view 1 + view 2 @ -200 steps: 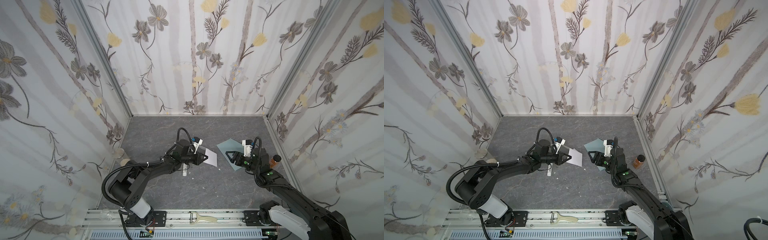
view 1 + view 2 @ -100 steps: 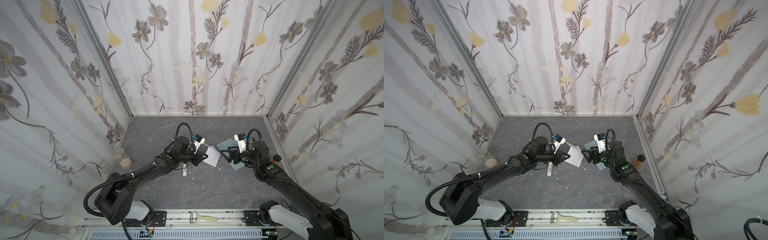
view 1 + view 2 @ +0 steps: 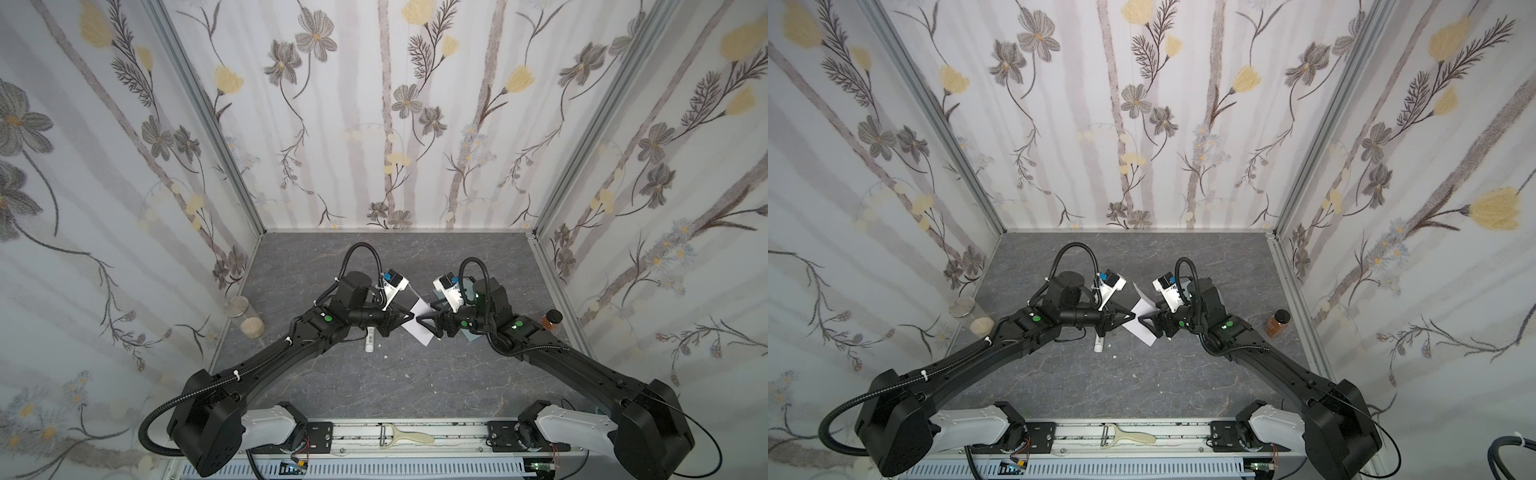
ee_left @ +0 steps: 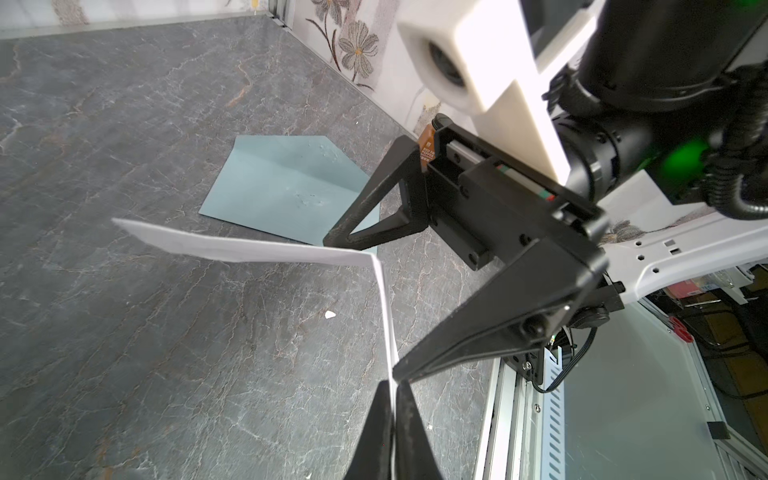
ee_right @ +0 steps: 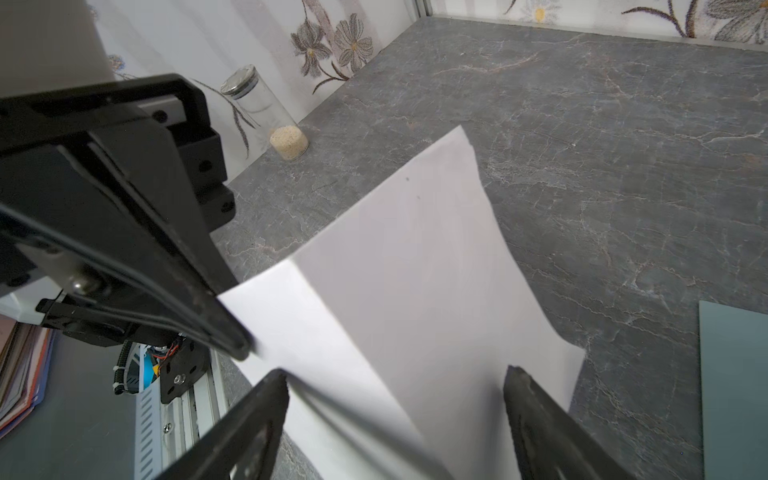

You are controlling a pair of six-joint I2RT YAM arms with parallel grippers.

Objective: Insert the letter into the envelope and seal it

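Observation:
The letter (image 3: 417, 322) (image 3: 1140, 316) shows its plain white back, held off the table and bent along a crease. My left gripper (image 3: 412, 317) (image 4: 392, 384) is shut on one edge of it. Facing it from the right, my right gripper (image 3: 426, 328) (image 5: 395, 374) is open, and both its fingers are on the same side of the sheet (image 5: 415, 270) without pinching it. One right finger tip sits close beside my left fingertips. The blue-grey envelope (image 4: 282, 183) (image 5: 735, 374) lies flat on the table behind the right gripper, flap open, largely hidden under that arm in both top views.
A small white glue stick (image 3: 370, 343) (image 3: 1099, 344) lies on the dark marbled table below my left wrist. A clear jar with grains (image 3: 251, 326) (image 5: 266, 112) stands by the left wall, a brown bottle (image 3: 550, 330) by the right wall. A peeler (image 3: 405, 436) lies on the front rail.
My right gripper has swung left from over the envelope to the letter and spread its jaws wider. My left gripper has stayed about where it was, still holding the letter.

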